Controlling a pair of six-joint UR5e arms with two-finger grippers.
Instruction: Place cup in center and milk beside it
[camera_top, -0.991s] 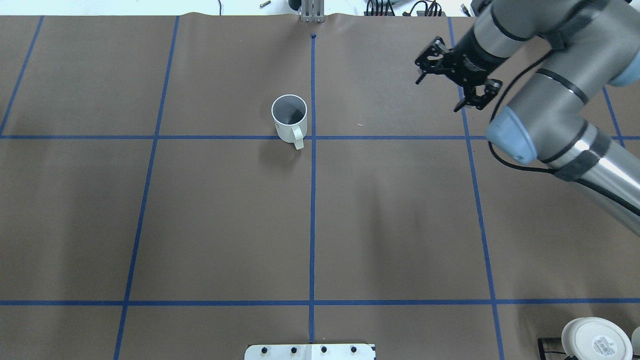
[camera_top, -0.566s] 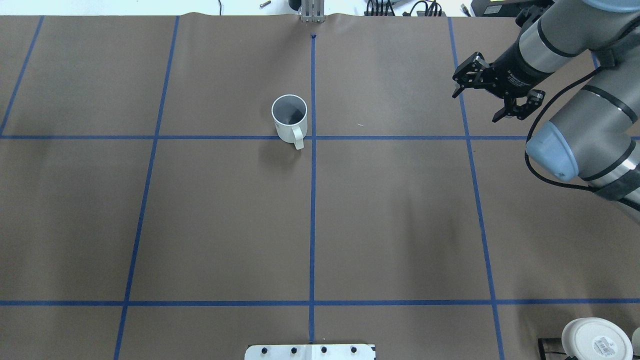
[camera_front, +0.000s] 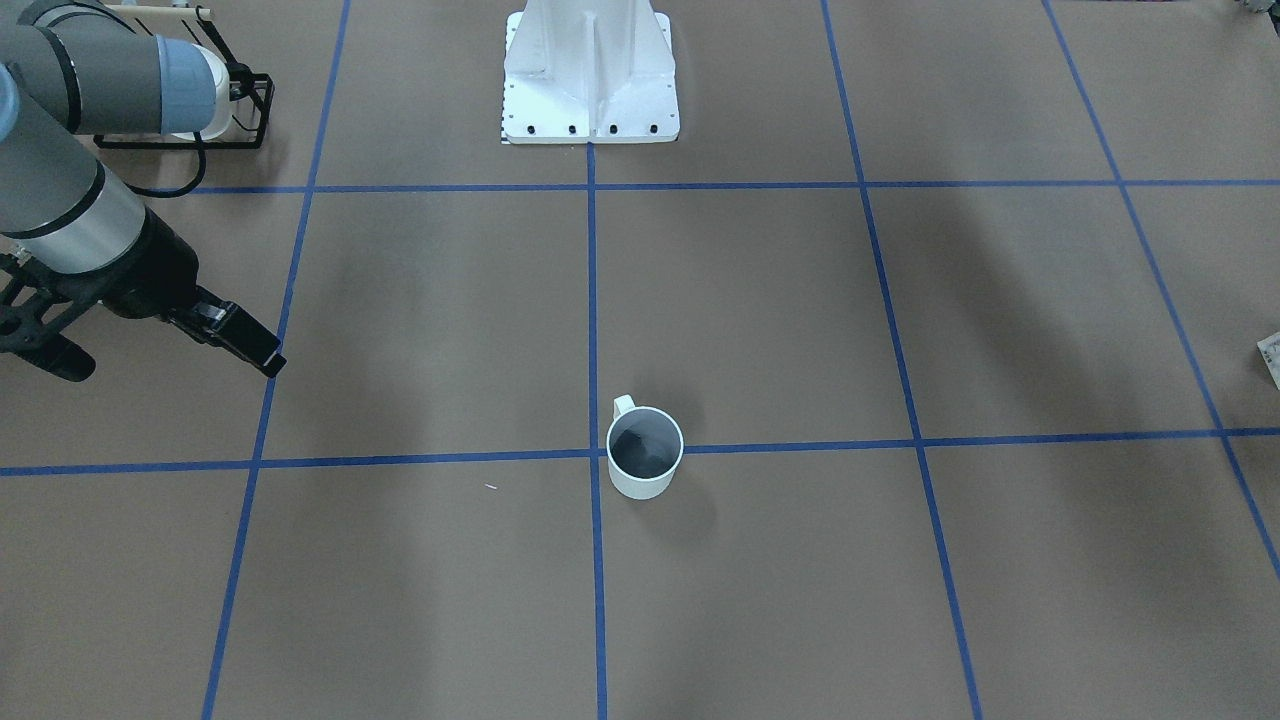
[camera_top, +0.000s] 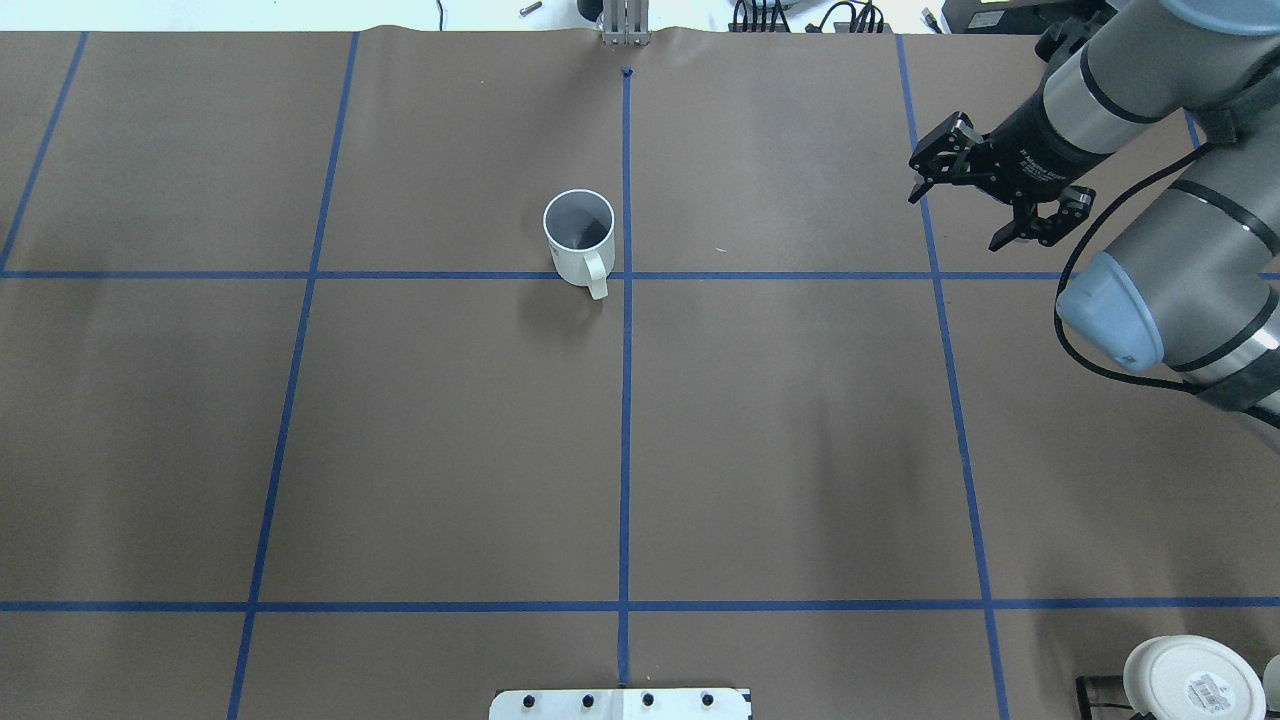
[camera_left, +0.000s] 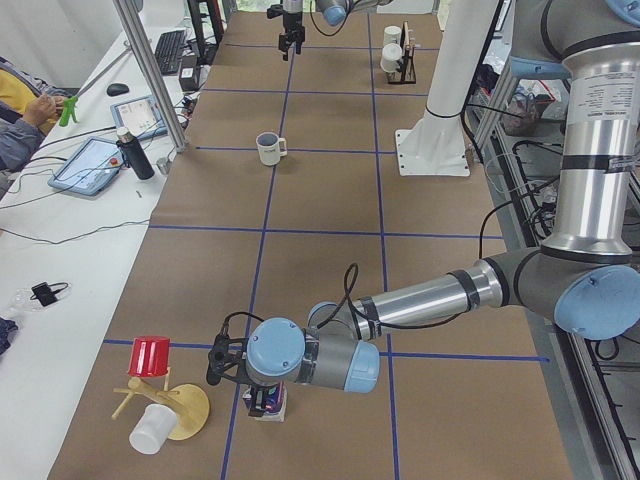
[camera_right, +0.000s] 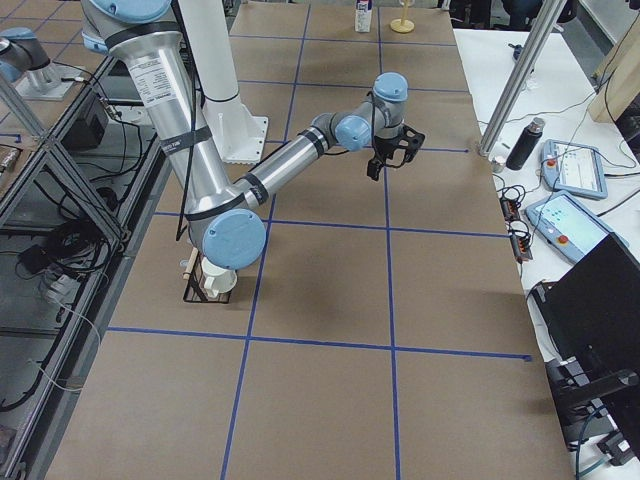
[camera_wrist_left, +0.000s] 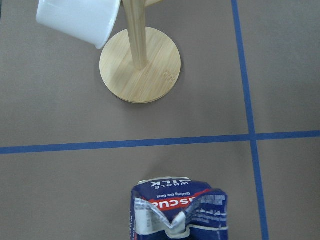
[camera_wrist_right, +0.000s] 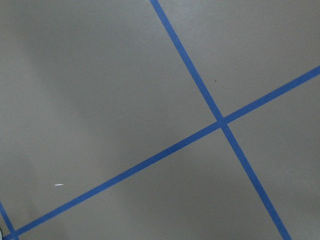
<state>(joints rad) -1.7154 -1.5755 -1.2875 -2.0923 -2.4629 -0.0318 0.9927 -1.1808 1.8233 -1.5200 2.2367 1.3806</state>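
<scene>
The cup is a white mug with a dark inside. It stands upright just left of the table's centre line, and it also shows in the front view and the left side view. My right gripper is open and empty, hovering well to the cup's right; it also shows in the front view. The milk, a blue and white carton with a red band, stands at the table's far left end. My left gripper is at the carton; the gripper is open.
A wooden mug stand with a white cup and a red cup stands close beside the milk. A squat white cup sits on a black rack near the robot's right. The robot base stands at the near table edge.
My right gripper has moved to the right, away from the cup, and has stayed open. The cup has not moved.
</scene>
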